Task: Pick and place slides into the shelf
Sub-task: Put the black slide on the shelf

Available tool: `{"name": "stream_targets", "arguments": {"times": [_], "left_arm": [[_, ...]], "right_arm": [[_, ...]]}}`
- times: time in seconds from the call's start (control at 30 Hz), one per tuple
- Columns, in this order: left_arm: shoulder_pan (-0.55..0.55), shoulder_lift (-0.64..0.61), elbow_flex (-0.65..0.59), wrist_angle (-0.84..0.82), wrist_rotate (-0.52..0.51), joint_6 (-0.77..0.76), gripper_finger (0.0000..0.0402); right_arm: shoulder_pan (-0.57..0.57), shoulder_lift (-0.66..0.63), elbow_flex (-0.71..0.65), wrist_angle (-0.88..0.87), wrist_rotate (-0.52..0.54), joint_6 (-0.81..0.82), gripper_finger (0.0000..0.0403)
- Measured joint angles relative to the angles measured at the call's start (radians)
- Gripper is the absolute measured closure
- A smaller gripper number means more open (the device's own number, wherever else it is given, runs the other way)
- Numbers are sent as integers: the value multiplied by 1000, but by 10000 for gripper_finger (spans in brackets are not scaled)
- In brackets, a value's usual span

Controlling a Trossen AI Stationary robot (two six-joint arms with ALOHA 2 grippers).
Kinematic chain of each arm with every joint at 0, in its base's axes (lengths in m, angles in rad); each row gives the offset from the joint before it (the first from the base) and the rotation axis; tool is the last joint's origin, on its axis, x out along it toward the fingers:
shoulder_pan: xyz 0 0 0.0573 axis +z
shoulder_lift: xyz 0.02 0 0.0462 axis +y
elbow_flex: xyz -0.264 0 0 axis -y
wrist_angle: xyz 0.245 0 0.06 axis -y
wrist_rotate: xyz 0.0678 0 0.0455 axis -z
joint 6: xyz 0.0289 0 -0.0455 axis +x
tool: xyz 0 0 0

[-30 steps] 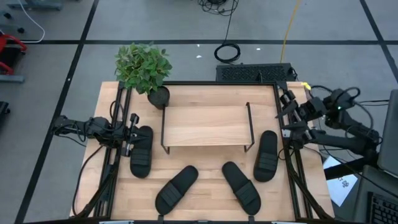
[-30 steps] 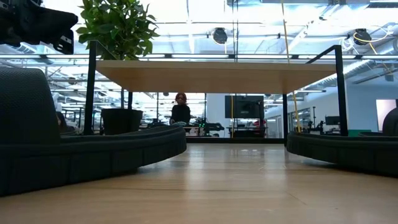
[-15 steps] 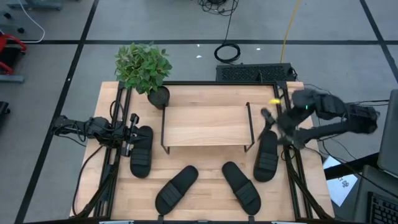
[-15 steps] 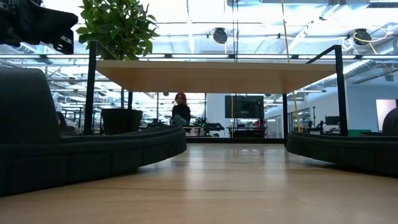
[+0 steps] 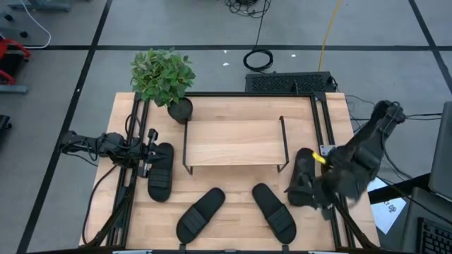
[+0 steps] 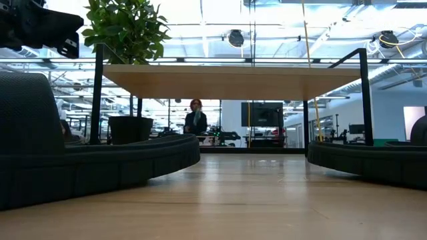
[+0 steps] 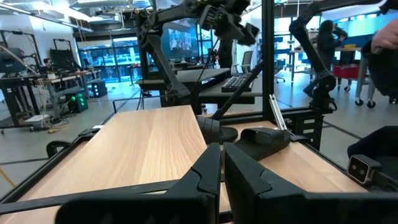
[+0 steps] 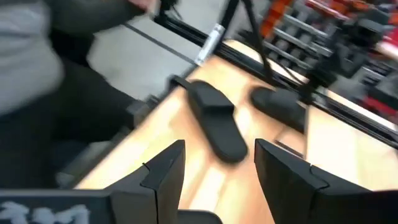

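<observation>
Slide (image 5: 304, 176), just under the part-open right end effector (image 5: 326, 185): light, flexible, likely foam; grip across ribbed strap.

**Black Slides on Pale Wood**

All four slides are plain black: one at nine o'clock (image 5: 160, 171), two at six o'clock (image 5: 200, 214) (image 5: 275, 212), one at three o'clock (image 5: 303, 177). The shelf (image 5: 233, 142) at the table's centre is light, streaked wood on black wire legs. The tabletop (image 5: 233, 190) shows the same pale grain, framed in black. At eleven o'clock, a green leafy plant (image 5: 162, 74) stands in a black pot (image 5: 180, 110). Both arms are dark; the right gripper (image 5: 319, 185) carries a yellow mark.
</observation>
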Motion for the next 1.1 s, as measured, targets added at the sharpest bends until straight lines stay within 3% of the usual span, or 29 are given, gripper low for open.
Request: {"name": "stream_targets", "arguments": {"times": [0.17,0.33,0.57,0.87,1.0,1.1], "left_arm": [[0,0,0,-14,0,-6,376],[0,0,0,-24,0,-6,376],[0,0,0,-24,0,-6,376],[0,0,0,-46,0,-6,376],[0,0,0,-54,0,-6,376],[0,0,0,-61,0,-6,376]], "right_arm": [[172,101,0,44,223,64,218],[257,183,0,14,399,153,218],[246,328,0,-107,338,339,221],[254,442,-1,-181,363,676,223],[263,488,-1,-212,234,855,218],[278,531,-1,-171,213,919,221]]}}
